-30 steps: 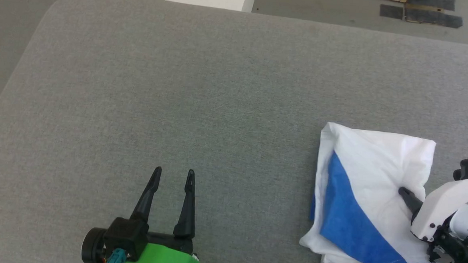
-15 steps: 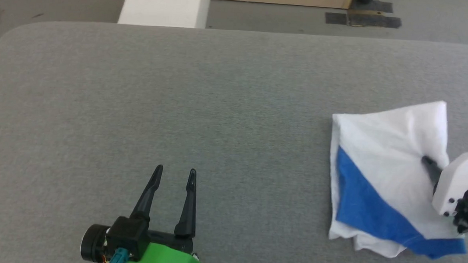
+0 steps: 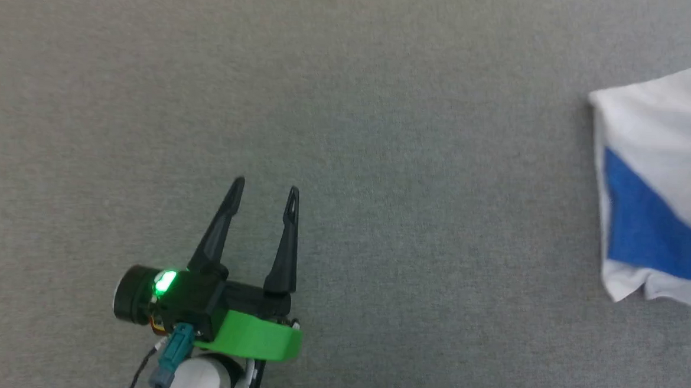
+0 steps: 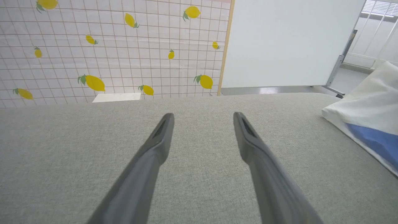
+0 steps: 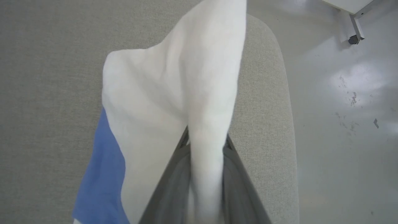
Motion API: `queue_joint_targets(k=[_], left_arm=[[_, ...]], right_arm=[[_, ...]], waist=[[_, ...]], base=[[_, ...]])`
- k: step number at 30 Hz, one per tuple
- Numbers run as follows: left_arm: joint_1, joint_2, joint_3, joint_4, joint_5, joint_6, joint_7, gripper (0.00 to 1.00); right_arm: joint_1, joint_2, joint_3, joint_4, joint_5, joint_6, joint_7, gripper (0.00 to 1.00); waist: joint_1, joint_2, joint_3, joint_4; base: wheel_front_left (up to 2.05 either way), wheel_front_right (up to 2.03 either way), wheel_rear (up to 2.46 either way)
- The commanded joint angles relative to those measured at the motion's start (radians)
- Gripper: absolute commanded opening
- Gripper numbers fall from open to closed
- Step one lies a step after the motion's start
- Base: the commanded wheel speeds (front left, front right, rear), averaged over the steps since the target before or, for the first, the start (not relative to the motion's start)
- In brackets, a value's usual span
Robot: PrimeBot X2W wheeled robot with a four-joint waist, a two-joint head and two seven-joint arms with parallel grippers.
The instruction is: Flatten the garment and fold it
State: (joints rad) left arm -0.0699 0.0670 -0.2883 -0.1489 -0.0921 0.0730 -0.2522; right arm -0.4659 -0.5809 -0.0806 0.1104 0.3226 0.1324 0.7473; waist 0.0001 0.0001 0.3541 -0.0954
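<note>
Garment (image 5: 149,93): 1, doubled over, lumpy. My right gripper (image 5: 206,140) clamped on its white fold; my left gripper (image 3: 265,185) apart, garment well right. Flattening, folding seemingly done.

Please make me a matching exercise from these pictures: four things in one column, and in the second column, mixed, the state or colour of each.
1. left gripper
2. right gripper
3. sleeve
4. table padding

a. grey
b. shut on white cloth of the shirt
c. bright blue
d. open, holding nothing

Pairs: 1-d, 2-b, 3-c, 4-a
</note>
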Motion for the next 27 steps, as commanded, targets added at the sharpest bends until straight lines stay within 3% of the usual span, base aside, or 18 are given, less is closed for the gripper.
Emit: queue_joint_targets(k=[1, 12, 20, 21, 22, 23, 24, 27], left_arm=[[-0.027, 0.012, 0.001, -0.011, 0.013, 0.008, 0.004, 1.00], [-0.112, 0.040, -0.014, -0.072, 0.082, 0.023, 0.051, 1.00], [-0.128, 0.050, -0.007, -0.130, 0.116, 0.055, 0.053, 1.00], [-0.127, 0.051, -0.005, -0.134, 0.117, 0.058, 0.054, 1.00], [-0.127, 0.052, -0.005, -0.137, 0.119, 0.060, 0.055, 1.00], [-0.126, 0.054, -0.004, -0.137, 0.120, 0.062, 0.056, 1.00], [-0.124, 0.055, -0.003, -0.136, 0.120, 0.064, 0.058, 1.00], [-0.116, 0.055, -0.004, -0.128, 0.118, 0.069, 0.056, 1.00]], right_arm=[[-0.028, -0.029, -0.001, 0.016, -0.007, -0.002, -0.017, 0.00], [-0.138, -0.202, -0.039, 0.203, -0.068, -0.002, -0.151, 0.00], [-0.213, -0.201, -0.070, 0.359, -0.148, -0.002, -0.247, 0.00], [-0.220, -0.196, -0.074, 0.373, -0.156, -0.002, -0.256, 0.16], [-0.230, -0.189, -0.077, 0.389, -0.169, -0.002, -0.268, 0.61], [-0.236, -0.185, -0.077, 0.401, -0.180, -0.002, -0.279, 0.90], [-0.242, -0.179, -0.073, 0.415, -0.193, -0.002, -0.290, 1.00], [-0.257, -0.163, -0.070, 0.452, -0.212, -0.002, -0.313, 1.00]], waist=[[-0.0001, -0.0001, 0.111, -0.055], [-0.0001, -0.0001, 0.284, -0.047], [-0.0001, -0.0001, 0.334, -0.044], [-0.0001, -0.0001, 0.334, -0.045], [-0.0001, -0.0001, 0.334, -0.046], [-0.0001, -0.0001, 0.331, -0.047], [-0.0001, -0.0001, 0.324, -0.049], [-0.0001, -0.0001, 0.296, -0.053]], base=[[0.00, 0.00, 0.00], [0.00, 0.00, 0.00], [0.00, 0.00, 0.00], [0.00, 0.00, 0.00], [0.00, 0.00, 0.00], [0.00, 0.00, 0.00], [0.00, 0.00, 0.00], [0.00, 0.00, 0.00]])
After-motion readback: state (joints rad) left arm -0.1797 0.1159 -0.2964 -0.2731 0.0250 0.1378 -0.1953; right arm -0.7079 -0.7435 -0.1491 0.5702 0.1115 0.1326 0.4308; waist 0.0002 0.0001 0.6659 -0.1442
